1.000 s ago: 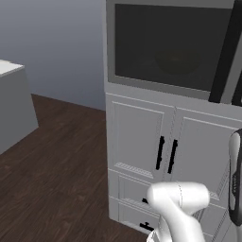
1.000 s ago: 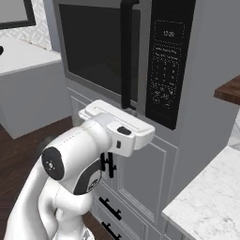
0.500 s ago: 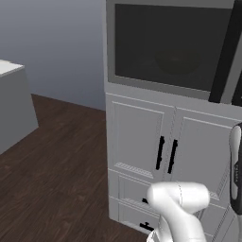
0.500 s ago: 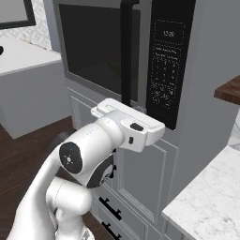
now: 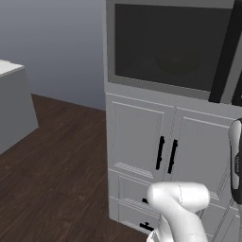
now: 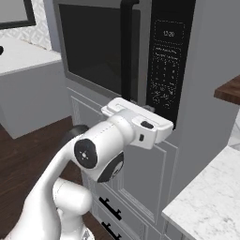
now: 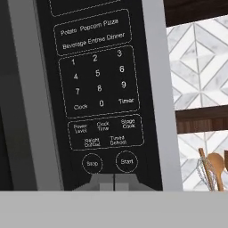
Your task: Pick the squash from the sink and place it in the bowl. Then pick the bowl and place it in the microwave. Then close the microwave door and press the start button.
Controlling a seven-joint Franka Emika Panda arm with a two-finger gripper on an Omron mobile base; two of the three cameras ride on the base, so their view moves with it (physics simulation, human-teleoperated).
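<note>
Grey box-shaped microwave [image 6: 140,61] sits built in above grey panelled cabinets [image 5: 156,156], its dark-glass microwave door [image 6: 96,47] shut. Just below the round Start button [image 7: 126,161] on the black keypad [image 7: 100,84], the gripper [image 7: 113,181] holds its jaws together.

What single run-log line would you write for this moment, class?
stage: pressing start | microwave door: closed | gripper: shut, at the control panel just below the Start button | bowl: faintly seen behind the glass
</note>
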